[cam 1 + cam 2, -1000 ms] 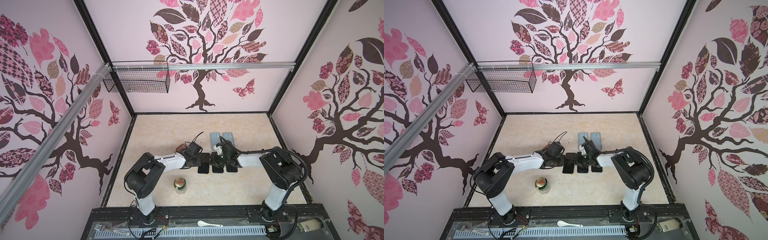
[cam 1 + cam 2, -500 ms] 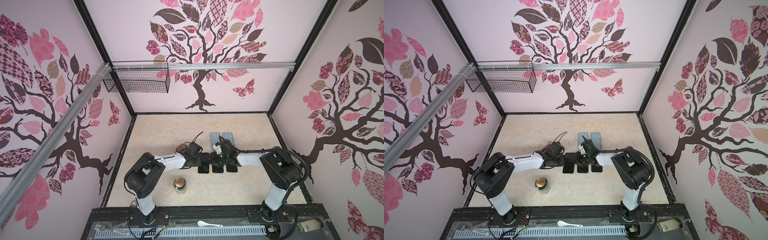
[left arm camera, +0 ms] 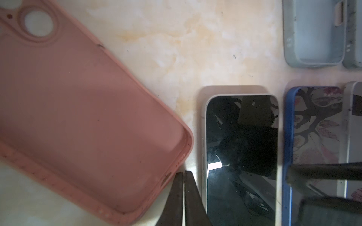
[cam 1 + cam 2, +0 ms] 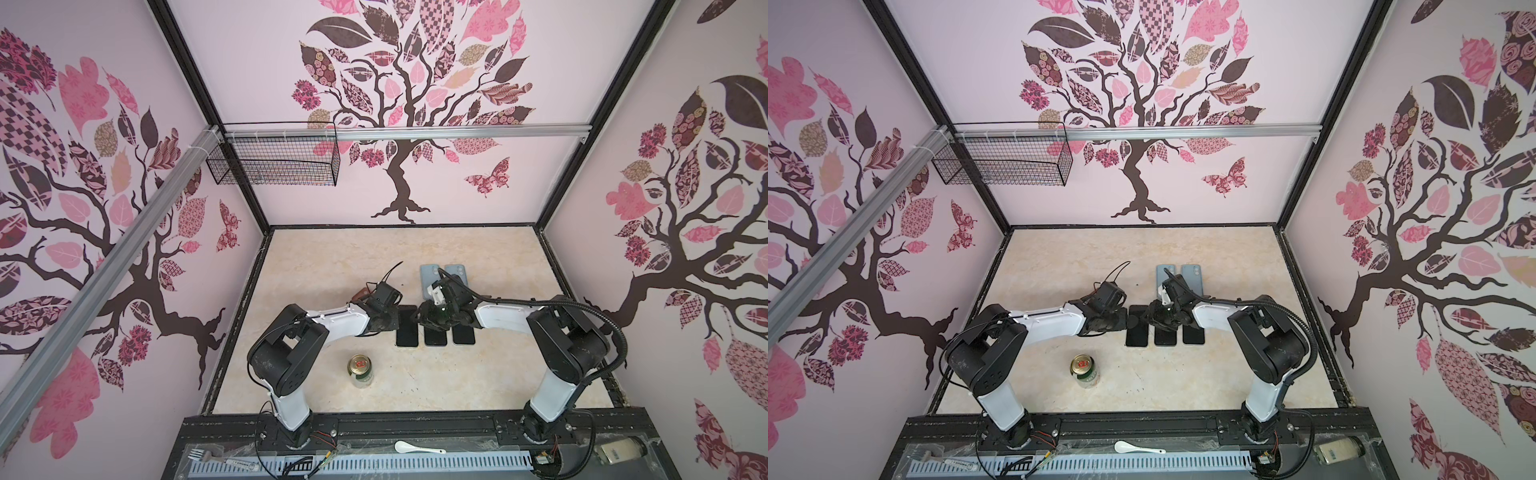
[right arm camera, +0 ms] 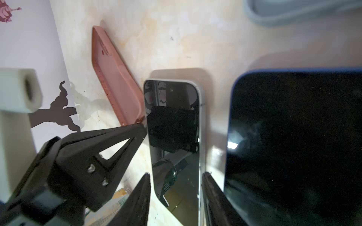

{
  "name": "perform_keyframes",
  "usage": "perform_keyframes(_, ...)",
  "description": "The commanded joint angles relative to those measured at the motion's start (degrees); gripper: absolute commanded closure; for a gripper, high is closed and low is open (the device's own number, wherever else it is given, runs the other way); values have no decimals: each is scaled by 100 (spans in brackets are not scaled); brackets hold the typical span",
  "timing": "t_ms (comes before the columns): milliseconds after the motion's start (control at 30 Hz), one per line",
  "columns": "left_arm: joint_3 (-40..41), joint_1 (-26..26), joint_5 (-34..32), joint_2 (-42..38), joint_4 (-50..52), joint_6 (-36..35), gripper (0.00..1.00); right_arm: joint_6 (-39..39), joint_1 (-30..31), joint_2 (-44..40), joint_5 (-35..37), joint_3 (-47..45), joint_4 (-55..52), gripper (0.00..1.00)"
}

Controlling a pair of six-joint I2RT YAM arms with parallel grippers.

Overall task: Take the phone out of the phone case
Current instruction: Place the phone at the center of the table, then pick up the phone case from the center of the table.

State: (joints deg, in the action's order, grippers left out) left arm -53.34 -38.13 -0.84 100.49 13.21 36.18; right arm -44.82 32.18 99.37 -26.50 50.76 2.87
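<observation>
On the marbled table point(image 4: 332, 266), in a top view, three phones lay side by side, long axes running from the robot toward the back wall. The task's phone point(image 4: 407, 334), white-rimmed, was the one nearest the left arm. The left claw point(image 4: 393, 322) met it from one flank and the right claw point(image 4: 420, 322) straddled its width. The pink case point(image 4: 360, 294) lay apart, beside the left wrist.

Left wrist view: the left claw point(image 3: 184, 174), clenched on nothing, pointed into the gap between the pink case point(image 3: 88, 107), empty and hollow side up, and the phone's point(image 3: 241, 156) long edge, just beside both. A blue-rimmed phone point(image 3: 317, 127) lay just beyond.

Right wrist view: the right claw point(image 5: 176, 176) stood released, its fingers point(image 5: 144, 195) parted astride the phone's point(image 5: 174, 121) short width. The phone lay flat between them and extended straight ahead of the claw. Whether either finger touched the rim could not be told. Judgement: the phone appeared already free of its case. A regrasp would need only closure across the width, and the right arm was the better placed.
</observation>
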Motion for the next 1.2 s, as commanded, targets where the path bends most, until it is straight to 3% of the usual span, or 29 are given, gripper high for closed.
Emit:
perform_keyframes(0,-166,26,-33,-190,347,-102,91,215,25,-534,138,238,-437,53)
perform_keyframes(133,-227,27,-16,-757,270,-254,88,591,40,-932,530,296,-760,52)
perform_keyframes(300,-57,54,-469,-1759,133,-441,78,1364,229,-951,1499,663,-1374,50)
perform_keyframes(433,263,296,-638,-2437,191,-434,69,2115,649,-584,2152,1137,-1617,47)
perform_keyframes(633,907,948,-517,-3162,453,-381,60,2679,1006,439,2264,2226,-1921,46)
perform_keyframes(900,1769,2076,637,-3724,105,-37,44,3191,1191,1867,2665,3807,-2439,61)
perform_keyframes(1167,2192,2958,1439,-3620,-387,230,39,3454,1257,2933,2689,5208,-3005,64)
